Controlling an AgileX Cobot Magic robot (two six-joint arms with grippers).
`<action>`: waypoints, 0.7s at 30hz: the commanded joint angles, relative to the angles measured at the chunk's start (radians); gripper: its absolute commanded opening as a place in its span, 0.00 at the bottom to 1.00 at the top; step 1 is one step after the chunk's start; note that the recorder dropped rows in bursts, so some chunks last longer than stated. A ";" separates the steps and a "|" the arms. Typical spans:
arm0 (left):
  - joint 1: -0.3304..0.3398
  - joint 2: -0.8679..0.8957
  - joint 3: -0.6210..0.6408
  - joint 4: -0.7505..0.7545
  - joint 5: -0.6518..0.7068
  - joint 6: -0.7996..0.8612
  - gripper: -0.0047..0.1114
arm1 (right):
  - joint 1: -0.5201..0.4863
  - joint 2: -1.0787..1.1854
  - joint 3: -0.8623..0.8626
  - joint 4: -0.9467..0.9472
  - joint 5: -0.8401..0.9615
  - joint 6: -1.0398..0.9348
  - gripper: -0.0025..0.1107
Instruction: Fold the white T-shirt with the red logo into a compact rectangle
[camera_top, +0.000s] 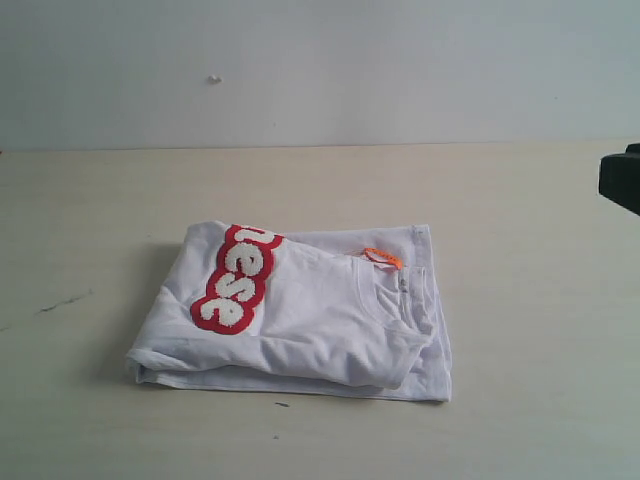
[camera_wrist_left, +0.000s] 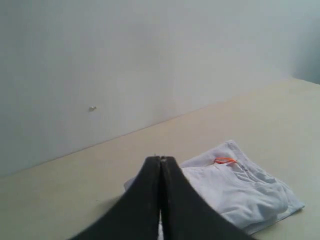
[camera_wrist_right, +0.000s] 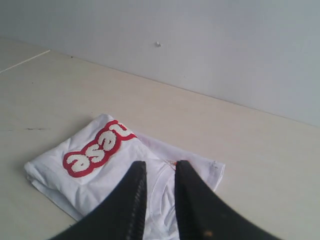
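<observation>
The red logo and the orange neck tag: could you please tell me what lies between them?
Only bare white T-shirt fabric lies between logo and tag, per the exterior view.

Bright even light, soft shadows, slightly hazy

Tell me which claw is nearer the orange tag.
Right, probably. The right claw aims at the tag, seen between its tips. The left claw sits farther back, the tag off to its side.
</observation>
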 joint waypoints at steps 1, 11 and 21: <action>0.002 -0.005 0.003 0.011 0.004 0.000 0.04 | 0.002 -0.010 0.007 -0.003 0.009 0.004 0.21; 0.002 -0.005 0.003 0.011 0.004 0.000 0.04 | 0.002 -0.010 0.007 -0.003 0.010 0.004 0.21; 0.002 -0.003 0.014 0.056 -0.128 -0.016 0.04 | 0.002 -0.010 0.007 -0.003 0.010 0.004 0.21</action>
